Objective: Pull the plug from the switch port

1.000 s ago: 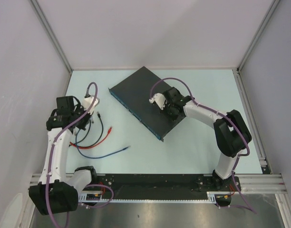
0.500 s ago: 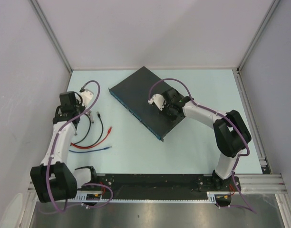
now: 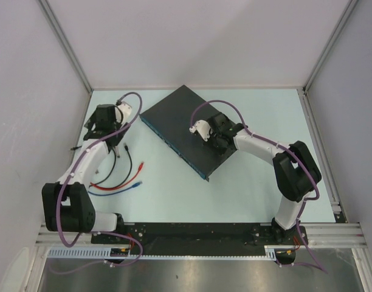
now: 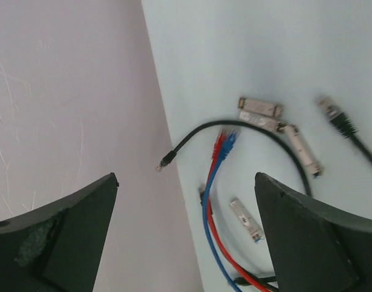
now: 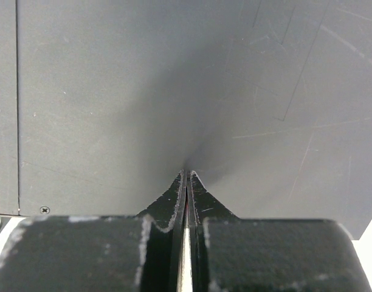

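Note:
The switch (image 3: pixel 174 115) lies askew at mid table, a dark grey flat box with its blue-teal socket edge (image 3: pixel 171 146) facing front left. My right gripper (image 3: pixel 220 143) is shut, with its tips (image 5: pixel 187 173) pressed down on the switch's top panel (image 5: pixel 113 91). At the far left, near the wall, my left gripper (image 3: pixel 102 132) hangs wide open with nothing in it (image 4: pixel 186 176). Below it a blue cable (image 4: pixel 213 182) and a red cable (image 4: pixel 217 146) lie loose side by side, their plugs together. In the top view the blue cable (image 3: pixel 122 190) lies apart from the switch.
A black cable (image 4: pixel 192 137) arcs beside the left wall, and another black plug (image 4: pixel 338 118) lies further right. A few small metal modules (image 4: pixel 261 108) are scattered among the cables. The enclosure walls (image 3: pixel 40 91) close in the left, back and right sides.
My left gripper has opened and swung toward the back left corner. The blue cable's free end has slid left and now lies beside the red one. The right arm has not moved.

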Controlling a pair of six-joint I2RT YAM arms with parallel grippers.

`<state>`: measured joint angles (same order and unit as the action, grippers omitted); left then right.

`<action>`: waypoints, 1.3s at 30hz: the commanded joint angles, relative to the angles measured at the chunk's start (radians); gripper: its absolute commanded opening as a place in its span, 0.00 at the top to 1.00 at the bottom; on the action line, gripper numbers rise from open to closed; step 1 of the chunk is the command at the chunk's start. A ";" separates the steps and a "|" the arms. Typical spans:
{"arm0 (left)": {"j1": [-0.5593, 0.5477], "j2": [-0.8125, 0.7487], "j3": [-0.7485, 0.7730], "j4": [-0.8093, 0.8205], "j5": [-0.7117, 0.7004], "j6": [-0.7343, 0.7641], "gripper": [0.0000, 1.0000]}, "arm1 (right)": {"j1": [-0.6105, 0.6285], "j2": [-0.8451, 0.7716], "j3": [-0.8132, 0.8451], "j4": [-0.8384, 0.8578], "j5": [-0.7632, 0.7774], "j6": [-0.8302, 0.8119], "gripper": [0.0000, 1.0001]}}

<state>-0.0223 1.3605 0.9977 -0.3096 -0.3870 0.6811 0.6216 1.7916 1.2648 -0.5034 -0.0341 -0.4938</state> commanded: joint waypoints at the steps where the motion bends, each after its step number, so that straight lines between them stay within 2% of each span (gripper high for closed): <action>1: -0.091 -0.073 0.096 -0.066 0.032 -0.103 0.00 | -0.003 -0.060 0.030 0.025 -0.010 0.040 0.97; 2: -0.100 -0.084 0.108 -0.110 0.060 -0.139 0.00 | -0.006 -0.073 0.031 0.040 -0.009 0.050 0.92; 4: -0.108 -0.103 0.159 -0.146 0.143 -0.190 0.01 | -0.028 -0.087 0.054 0.042 -0.027 0.093 0.77; 6: -0.108 -0.110 0.200 -0.197 0.225 -0.227 0.00 | -0.052 -0.095 0.085 0.025 -0.068 0.124 0.50; 8: -0.108 -0.116 0.254 -0.207 0.337 -0.232 0.00 | -0.098 -0.101 0.131 0.022 -0.090 0.190 0.29; 10: -0.111 -0.127 0.306 -0.191 0.417 -0.219 0.00 | -0.155 -0.097 0.203 0.017 -0.111 0.240 0.20; 11: -0.116 -0.127 0.324 -0.177 0.485 -0.204 0.00 | -0.175 -0.087 0.231 0.006 -0.128 0.279 0.19; 15: -0.139 -0.101 0.421 -0.007 0.600 -0.235 0.00 | -0.256 -0.040 0.393 -0.029 -0.147 0.360 0.18; 16: -0.139 -0.080 0.430 0.035 0.618 -0.261 0.00 | -0.281 -0.031 0.425 -0.041 -0.133 0.386 0.18; 18: -0.139 -0.049 0.450 0.113 0.646 -0.275 0.00 | -0.295 -0.002 0.513 -0.050 -0.029 0.435 0.11; 20: -0.139 0.011 0.472 0.122 0.646 -0.265 0.00 | -0.312 0.012 0.560 -0.044 0.061 0.455 0.01; 23: -0.134 0.086 0.502 0.087 0.564 -0.287 0.00 | -0.321 0.038 0.582 -0.021 0.167 0.468 0.00; 25: -0.116 0.115 0.487 0.067 0.544 -0.365 0.00 | -0.322 0.049 0.575 -0.014 0.206 0.486 0.00; 29: -0.102 0.189 0.446 0.078 0.525 -0.512 0.00 | -0.324 0.069 0.545 -0.007 0.203 0.489 0.00; 34: -0.156 0.233 0.481 0.080 0.500 -0.500 0.00 | -0.326 0.140 0.617 -0.035 0.186 0.532 0.00; 39: -0.157 0.259 0.518 0.089 0.554 -0.613 0.01 | -0.306 0.150 0.616 -0.024 0.178 0.459 0.00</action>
<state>-0.1722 1.6203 1.4422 -0.2607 0.1318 0.1829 0.3008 1.9495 1.8286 -0.5396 0.1261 -0.0002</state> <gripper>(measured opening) 0.996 0.982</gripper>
